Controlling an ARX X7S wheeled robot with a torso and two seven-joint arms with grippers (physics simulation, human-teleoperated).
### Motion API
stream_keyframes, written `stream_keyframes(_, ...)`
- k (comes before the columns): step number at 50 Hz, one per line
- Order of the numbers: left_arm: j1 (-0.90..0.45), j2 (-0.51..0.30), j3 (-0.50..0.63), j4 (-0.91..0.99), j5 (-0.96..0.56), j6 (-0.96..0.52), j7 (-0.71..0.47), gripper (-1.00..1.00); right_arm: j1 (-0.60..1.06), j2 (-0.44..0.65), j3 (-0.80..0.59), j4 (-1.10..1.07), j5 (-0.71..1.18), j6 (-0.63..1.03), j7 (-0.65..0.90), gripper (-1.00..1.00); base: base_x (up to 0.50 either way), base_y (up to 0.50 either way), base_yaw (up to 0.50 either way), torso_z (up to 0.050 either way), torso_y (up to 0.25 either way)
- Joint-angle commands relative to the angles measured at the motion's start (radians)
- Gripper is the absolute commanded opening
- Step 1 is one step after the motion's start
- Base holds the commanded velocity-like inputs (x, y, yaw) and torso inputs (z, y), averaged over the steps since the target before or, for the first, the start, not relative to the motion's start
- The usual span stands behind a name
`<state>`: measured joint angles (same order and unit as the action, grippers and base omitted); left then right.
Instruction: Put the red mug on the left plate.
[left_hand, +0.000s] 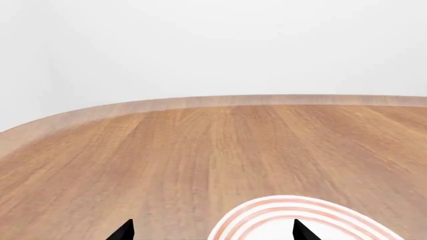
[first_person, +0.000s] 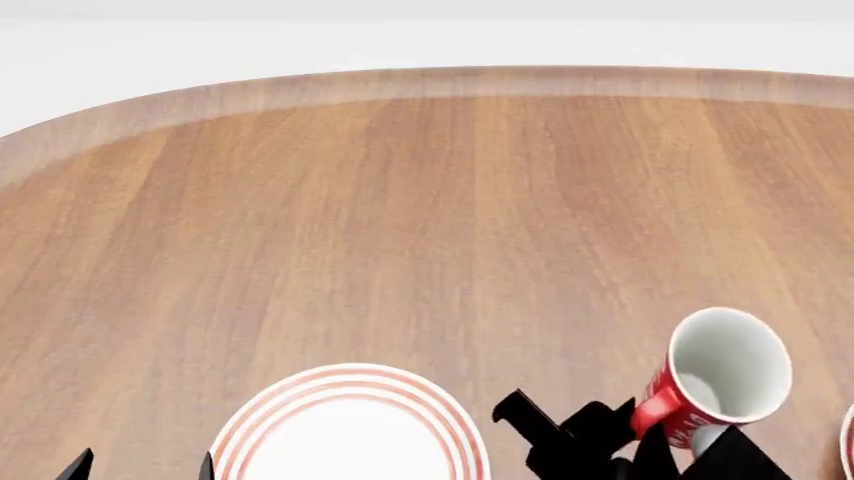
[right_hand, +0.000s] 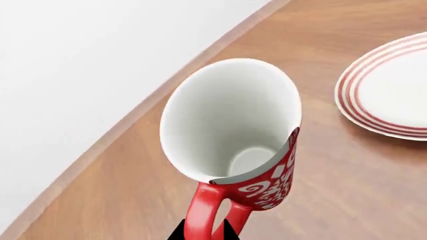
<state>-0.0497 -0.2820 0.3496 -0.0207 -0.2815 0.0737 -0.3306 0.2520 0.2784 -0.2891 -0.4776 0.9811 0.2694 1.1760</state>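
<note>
Red mug (first_person: 703, 385): you have a small red mug with white scroll pattern, white inside, red loop handle.
Mug pose: you see it tilted, its open mouth turned up toward the head camera, lifted off the table (first_person: 400, 220); in the right wrist view the mug (right_hand: 240, 145) shows its handle lowest, with the black fingers (right_hand: 225, 231) at the handle.
Mug place: to the right of the left plate, apart from it.
Left plate (first_person: 350, 430): round, white, three red rings at the rim, flat on the table at the near edge of your head view, nothing on it.
</note>
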Motion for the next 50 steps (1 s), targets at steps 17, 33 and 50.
stream_keyframes(17, -0.003, -0.005, 0.007, -0.002, -0.006, 0.002, -0.007, 1.00, 0.042, 0.060, -0.143, 0.164, -0.013, 0.018, -0.391, -1.00, 0.00, 0.00, 0.00, 0.000, 0.000)
stream_keyframes(33, -0.003, -0.008, 0.010, -0.001, -0.009, 0.003, -0.011, 1.00, 0.071, 0.103, -0.242, 0.216, -0.052, 0.034, -0.599, -1.00, 0.00, 0.00, 0.00, 0.000, 0.001)
stream_keyframes(50, -0.005, -0.010, 0.014, -0.003, -0.011, 0.004, -0.016, 1.00, 0.143, 0.122, -0.319, 0.308, -0.064, 0.094, -0.742, -1.00, 0.00, 0.00, 0.00, 0.000, 0.000)
